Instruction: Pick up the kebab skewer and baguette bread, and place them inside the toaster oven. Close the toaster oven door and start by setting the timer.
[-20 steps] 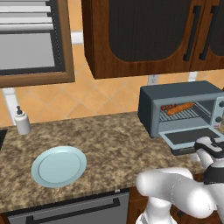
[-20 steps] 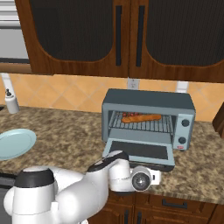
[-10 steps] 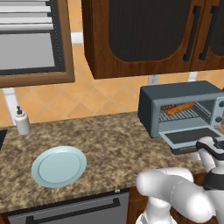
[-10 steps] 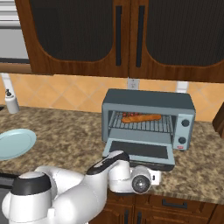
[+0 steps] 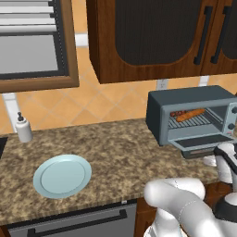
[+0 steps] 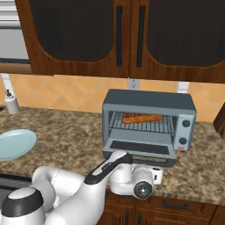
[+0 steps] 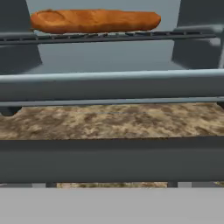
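Note:
The grey-blue toaster oven (image 6: 149,102) stands on the counter with its door (image 6: 139,148) open and tilted partly up. On its wire rack lies the orange-brown baguette bread (image 6: 148,117) (image 5: 191,114) (image 7: 94,20). The dark red kebab skewer (image 5: 175,113) lies beside the bread's left end. My gripper (image 5: 225,152) pushes up the door's outer edge, facing into the oven, open and holding nothing. In the hand view the door's edge (image 7: 112,85) runs across below the rack, and the fingertips are hidden.
A pale blue plate (image 5: 62,176) sits on the speckled counter (image 5: 120,148) far to the left. A soap dispenser (image 5: 23,129) stands at the back wall. Dark wood cabinets (image 6: 127,35) hang above the oven. Two knobs (image 6: 186,124) are on its right panel.
My hand has crept slightly down and to the right in front of the open door. The bread and skewer have not moved.

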Robot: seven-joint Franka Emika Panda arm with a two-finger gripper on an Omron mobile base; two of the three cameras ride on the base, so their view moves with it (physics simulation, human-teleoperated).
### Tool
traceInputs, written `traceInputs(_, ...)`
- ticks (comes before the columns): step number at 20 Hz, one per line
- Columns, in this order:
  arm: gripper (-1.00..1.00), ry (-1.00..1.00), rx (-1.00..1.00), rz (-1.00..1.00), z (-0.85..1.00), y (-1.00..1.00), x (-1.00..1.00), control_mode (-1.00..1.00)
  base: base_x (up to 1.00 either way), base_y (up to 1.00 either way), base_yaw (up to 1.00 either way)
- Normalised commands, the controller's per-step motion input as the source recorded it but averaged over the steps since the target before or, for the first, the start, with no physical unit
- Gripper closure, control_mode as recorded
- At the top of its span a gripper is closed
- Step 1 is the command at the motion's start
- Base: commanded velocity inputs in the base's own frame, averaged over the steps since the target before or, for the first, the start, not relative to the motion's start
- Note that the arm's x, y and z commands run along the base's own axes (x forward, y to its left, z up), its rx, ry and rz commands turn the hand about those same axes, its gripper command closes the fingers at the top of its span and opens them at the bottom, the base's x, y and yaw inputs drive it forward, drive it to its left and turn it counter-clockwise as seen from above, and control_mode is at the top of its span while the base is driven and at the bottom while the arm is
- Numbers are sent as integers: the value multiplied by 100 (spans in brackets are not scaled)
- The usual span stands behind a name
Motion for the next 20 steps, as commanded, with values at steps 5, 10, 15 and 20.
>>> traceInputs(5, -100, -20, 9, 0, 54, 0, 10, -100, 0, 0, 0)
traceInputs(10, -100, -20, 8, 0, 60, 0, 19, -100, 0, 0, 0)
traceInputs(15, -100, -14, 3, 0, 47, 0, 27, -100, 0, 0, 0)
traceInputs(20, -100, -3, 0, 0, 14, 3, 39, -100, 0, 0, 0)
